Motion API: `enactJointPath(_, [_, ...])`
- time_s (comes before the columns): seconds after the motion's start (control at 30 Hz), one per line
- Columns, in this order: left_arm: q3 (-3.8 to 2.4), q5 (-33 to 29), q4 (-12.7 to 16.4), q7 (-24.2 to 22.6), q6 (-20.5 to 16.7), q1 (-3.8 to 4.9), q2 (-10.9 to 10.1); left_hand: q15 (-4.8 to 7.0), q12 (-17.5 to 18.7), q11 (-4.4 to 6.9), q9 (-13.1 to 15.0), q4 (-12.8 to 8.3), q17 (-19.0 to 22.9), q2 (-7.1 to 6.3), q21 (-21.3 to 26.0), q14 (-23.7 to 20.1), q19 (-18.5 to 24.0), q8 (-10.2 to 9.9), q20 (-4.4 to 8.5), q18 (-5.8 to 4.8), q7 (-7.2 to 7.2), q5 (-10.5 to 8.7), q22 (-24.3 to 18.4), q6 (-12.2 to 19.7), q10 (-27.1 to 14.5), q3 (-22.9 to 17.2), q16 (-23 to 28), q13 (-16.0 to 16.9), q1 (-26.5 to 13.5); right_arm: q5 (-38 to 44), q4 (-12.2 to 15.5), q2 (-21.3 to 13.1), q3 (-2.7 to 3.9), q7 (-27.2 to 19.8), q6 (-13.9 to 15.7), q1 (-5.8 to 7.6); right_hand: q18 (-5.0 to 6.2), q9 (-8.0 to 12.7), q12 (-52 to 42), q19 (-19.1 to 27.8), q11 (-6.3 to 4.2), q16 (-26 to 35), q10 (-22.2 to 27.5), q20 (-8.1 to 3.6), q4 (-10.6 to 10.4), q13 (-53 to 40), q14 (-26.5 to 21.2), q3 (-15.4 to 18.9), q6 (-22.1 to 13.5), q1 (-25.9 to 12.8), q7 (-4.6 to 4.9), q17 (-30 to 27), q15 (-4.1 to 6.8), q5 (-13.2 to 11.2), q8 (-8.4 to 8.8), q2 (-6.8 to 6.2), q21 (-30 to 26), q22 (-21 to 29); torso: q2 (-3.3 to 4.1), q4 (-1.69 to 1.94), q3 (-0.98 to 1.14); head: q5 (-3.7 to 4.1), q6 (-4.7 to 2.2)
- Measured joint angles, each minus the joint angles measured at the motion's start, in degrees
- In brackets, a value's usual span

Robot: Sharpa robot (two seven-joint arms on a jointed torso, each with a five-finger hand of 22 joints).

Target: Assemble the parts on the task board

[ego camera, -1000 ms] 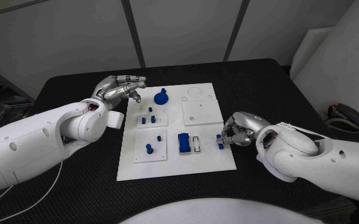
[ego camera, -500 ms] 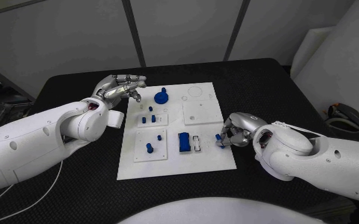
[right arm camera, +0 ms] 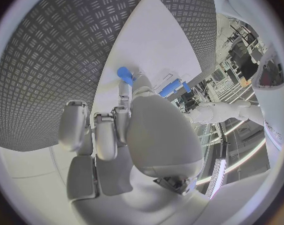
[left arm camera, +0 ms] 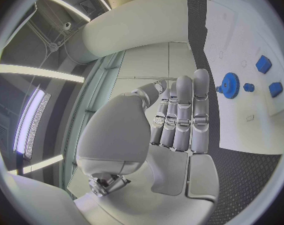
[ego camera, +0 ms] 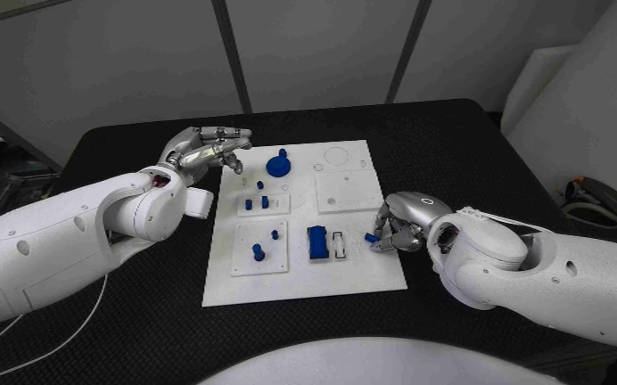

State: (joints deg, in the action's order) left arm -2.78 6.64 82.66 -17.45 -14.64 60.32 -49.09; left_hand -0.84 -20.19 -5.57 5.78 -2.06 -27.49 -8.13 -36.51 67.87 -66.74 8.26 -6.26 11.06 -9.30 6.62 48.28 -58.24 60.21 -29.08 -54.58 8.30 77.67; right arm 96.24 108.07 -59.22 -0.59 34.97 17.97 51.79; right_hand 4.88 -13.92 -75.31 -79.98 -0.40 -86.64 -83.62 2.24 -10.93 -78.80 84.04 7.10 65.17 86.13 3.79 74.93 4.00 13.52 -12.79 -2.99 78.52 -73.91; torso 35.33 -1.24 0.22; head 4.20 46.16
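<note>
The right hand (ego camera: 401,225) pinches a small blue part (ego camera: 372,238) at the board's (ego camera: 347,282) right edge, beside the blue block (ego camera: 315,243); farther off, the left hand (ego camera: 206,148) hovers at the board's far left corner, fingers curled, holding nothing; the blue gear (ego camera: 278,167) lies just beside it.

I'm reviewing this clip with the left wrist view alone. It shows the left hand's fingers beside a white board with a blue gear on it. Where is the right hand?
Observer: In the head view, the right hand is at the right edge of the white task board.
Operator: Is it holding anything?
Observer: Yes. Its fingers pinch a small blue part, just above the board's surface.
Operator: What on the board is closest to it?
Observer: A blue rectangular block stands on the board, between that hand and the board's middle.
</note>
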Motion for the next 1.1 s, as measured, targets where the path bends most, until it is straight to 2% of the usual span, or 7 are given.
enactJointPath(0.17, [0.00, 0.0, 0.1, 0.0, 0.0, 0.00, -0.1, 0.00, 0.0, 0.00, 0.0, 0.0, 0.0, 0.00, 0.0, 0.0, 0.0, 0.0, 0.00, 0.00, 0.00, 0.00, 0.0, 0.0, 0.0, 0.0, 0.0, 0.0, 0.0, 1.4, 0.5, 0.1, -0.03, 0.0, -0.7, -0.09, -0.03, -0.1, 0.3, 0.0, -0.32, 0.0, 0.3, 0.00, 0.0, 0.0, 0.0, -2.8, 0.5, 0.2, -0.47, 0.0, 0.00, 4.1, 0.37, -0.22, 0.0, -0.1, 0.00, 0.00, -0.01, -0.09, 0.03])
enactJointPath(0.2, [0.00, 0.0, 0.1, 0.0, 0.0, 0.00, -0.1, 0.00, 0.0, 0.00, 0.0, 0.0, 0.0, 0.00, 0.0, 0.0, 0.0, 0.0, 0.00, 0.00, 0.00, 0.00, 0.0, 0.0, 0.0, 0.0, 0.0, 0.0, 0.0, 1.5, 0.7, 0.1, -0.05, 0.1, -0.8, -0.11, -0.50, -0.1, 0.3, 0.0, -0.32, 0.0, 0.3, 0.00, 0.0, 0.0, 0.0, -3.9, 0.6, 0.2, -0.62, 0.0, 0.02, 4.3, 0.43, -0.22, 0.0, -0.2, 0.00, 0.00, -0.01, -0.09, 0.03])
enactJointPath(0.23, [0.00, 0.0, 0.1, 0.0, 0.0, 0.00, -0.1, 0.00, 0.0, 0.00, 0.0, 0.0, 0.0, 0.00, 0.0, 0.0, 0.0, 0.0, 0.00, 0.00, 0.00, 0.00, 0.0, 0.0, 0.0, 0.0, 0.0, 0.0, 0.0, 1.6, 0.8, 0.1, -0.07, 0.1, -0.8, -0.13, -0.92, -0.1, 0.3, -0.1, -0.32, 0.0, 0.3, -0.13, 0.0, 0.0, -0.1, -4.5, 0.7, 0.2, -0.68, 0.0, 0.14, 4.3, 0.55, -0.22, 0.0, -0.3, -0.01, 0.00, -0.01, -0.09, 0.02])
enactJointPath(0.33, [0.00, 0.0, 0.1, 0.0, 0.0, 0.00, -0.1, 0.00, 0.0, 0.00, 0.0, 0.0, 0.0, 0.00, 0.0, 0.0, 0.0, 0.0, 0.00, 0.00, 0.00, 0.00, 0.0, 0.0, 0.0, 0.0, 0.0, 0.0, 0.0, 1.6, 1.3, -0.2, -0.12, 0.3, -0.8, -0.21, -0.93, -0.1, 0.3, -0.2, -0.66, 0.0, 0.2, -0.21, -0.9, 0.0, 0.0, -6.7, 0.7, 0.0, -0.77, 0.0, 0.42, 4.3, 0.88, -0.03, 0.3, -0.4, -0.01, 0.00, -0.01, -0.10, 0.01])
enactJointPath(0.63, [0.00, 0.0, 0.0, 0.0, 0.0, 0.00, 0.1, 0.00, 0.0, -0.02, 0.0, 0.0, 0.1, 0.00, 0.0, 0.0, 0.0, 0.0, 0.00, 0.00, 0.00, 0.00, 0.0, 0.0, -0.1, 0.0, 0.0, 0.0, 0.0, -1.1, 2.5, -0.9, -0.34, 1.3, 1.2, -0.44, -0.92, -0.2, 0.4, -0.4, -0.96, 0.0, -0.1, -0.41, -4.4, 0.0, 0.0, -12.2, 1.0, -0.5, -0.80, 0.0, 0.43, 1.7, 1.22, 0.46, 0.4, -1.0, -0.04, 0.00, -0.01, 0.01, 0.07])
enactJointPath(0.87, [0.00, 0.0, 0.1, 0.0, 0.1, -0.01, 0.3, 0.00, -0.2, 0.00, -0.1, 0.0, 0.2, 0.00, 0.0, 0.0, 0.0, 0.2, 0.00, 0.00, 0.00, 0.00, -0.1, 0.0, -0.4, 0.0, 0.0, 0.0, 0.0, -3.9, 3.5, -0.3, -0.36, 1.0, 5.4, -0.49, -0.91, -0.2, 0.4, -0.6, -1.08, 0.0, -0.2, -0.61, -5.4, 3.6, 0.0, -15.2, 0.9, -2.9, -0.72, 0.0, 0.64, 1.6, 1.02, -1.50, 0.6, -1.0, -0.03, 0.07, -0.04, -0.03, 0.14])
enactJointPath(1.1, [0.00, 0.0, 0.2, 0.0, 0.1, -0.01, 0.2, 0.00, -0.2, 0.00, -0.1, 0.0, 0.2, 0.00, 0.0, 0.0, 0.0, 0.2, 0.00, 0.00, 0.00, 0.00, -0.1, 0.0, -0.4, 0.0, 0.0, 0.0, 0.0, -5.8, 3.7, 0.9, -0.32, 0.6, 9.1, -0.44, -0.91, -0.2, 0.4, -0.6, -1.16, 0.0, -0.3, -0.61, -5.4, 4.1, 0.0, -16.2, 0.9, -3.5, -0.72, 0.0, 0.65, 1.6, 0.99, -2.12, 0.6, -1.0, 0.02, 0.08, -0.07, -0.25, 0.18])
